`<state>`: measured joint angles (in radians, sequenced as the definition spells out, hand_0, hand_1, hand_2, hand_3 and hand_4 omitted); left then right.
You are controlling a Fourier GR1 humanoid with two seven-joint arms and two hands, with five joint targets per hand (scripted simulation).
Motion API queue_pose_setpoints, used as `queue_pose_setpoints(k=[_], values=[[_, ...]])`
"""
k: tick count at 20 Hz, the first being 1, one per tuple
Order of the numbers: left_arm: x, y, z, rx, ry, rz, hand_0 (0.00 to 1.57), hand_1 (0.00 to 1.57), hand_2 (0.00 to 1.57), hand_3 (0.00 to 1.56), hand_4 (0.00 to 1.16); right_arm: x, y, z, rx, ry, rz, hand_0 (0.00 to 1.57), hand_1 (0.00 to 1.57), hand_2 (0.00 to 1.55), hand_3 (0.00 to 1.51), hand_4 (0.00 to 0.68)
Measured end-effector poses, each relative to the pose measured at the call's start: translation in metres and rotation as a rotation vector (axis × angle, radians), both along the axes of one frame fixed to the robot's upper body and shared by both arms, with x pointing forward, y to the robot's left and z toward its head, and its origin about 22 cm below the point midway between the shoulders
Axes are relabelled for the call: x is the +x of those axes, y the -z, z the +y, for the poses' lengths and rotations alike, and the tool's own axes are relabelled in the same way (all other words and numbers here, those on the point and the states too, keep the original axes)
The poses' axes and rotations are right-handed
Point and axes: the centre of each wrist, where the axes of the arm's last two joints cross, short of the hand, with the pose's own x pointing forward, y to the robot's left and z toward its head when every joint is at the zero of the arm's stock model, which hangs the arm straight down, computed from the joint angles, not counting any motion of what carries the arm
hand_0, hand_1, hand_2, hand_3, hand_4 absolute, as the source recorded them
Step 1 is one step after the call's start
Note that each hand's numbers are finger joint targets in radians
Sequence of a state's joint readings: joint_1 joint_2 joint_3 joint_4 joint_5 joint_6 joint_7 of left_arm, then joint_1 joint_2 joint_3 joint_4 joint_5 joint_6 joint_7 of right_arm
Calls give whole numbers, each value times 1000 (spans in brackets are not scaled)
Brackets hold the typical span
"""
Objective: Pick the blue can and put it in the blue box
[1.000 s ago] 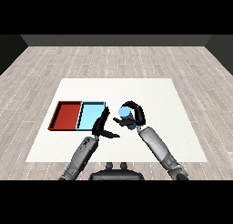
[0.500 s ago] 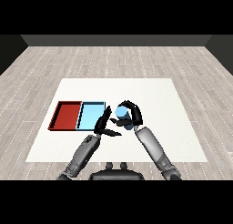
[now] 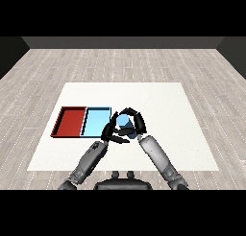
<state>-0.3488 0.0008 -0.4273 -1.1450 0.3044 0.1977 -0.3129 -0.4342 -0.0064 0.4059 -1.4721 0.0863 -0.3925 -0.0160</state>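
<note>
Head view: the blue can is being held upright in the right robot hand, whose fingers are being curled round it, just beside the right rim of the blue tray and not yet over its floor. The left robot hand is being held close against the can's left side, fingers straight and spread, nothing gripped. The red tray is lying touching the blue tray on its left, towards the left edge of the counter; whether the can's base is being rested on the counter cannot be told.

Step judged in hand: bringing the hands together to pass the can from right to left. Advice: the can is to be kept upright, carried leftward clear of the rim, centred over the blue floor, lowered before release. The left robot hand should be closed round the can first, to take it over from the right hand.
</note>
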Motion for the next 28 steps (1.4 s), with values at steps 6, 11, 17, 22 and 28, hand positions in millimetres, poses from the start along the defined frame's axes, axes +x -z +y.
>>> queue_pose_setpoints(k=[6,11,17,22,28], values=[[1,-3,-7,-16,13,-8,0,0,0,0,0,5,4,4,39,-7,19,1451,1451,1454,1383,608],[3,-4,-12,-26,25,-20,0,0,0,0,0,2,3,8,90,-12,31,1460,1460,1458,1394,599],[2,-3,-22,-27,29,-11,0,0,0,0,418,-1,9,12,138,-22,36,1479,1479,1464,1392,593],[2,-4,-28,27,-7,21,0,0,103,0,602,-9,12,18,168,-36,44,1469,1469,1454,1393,607],[0,2,-29,-65,-54,57,1571,1571,1571,1460,818,-9,16,17,219,-45,30,1463,1463,1440,1398,634]])
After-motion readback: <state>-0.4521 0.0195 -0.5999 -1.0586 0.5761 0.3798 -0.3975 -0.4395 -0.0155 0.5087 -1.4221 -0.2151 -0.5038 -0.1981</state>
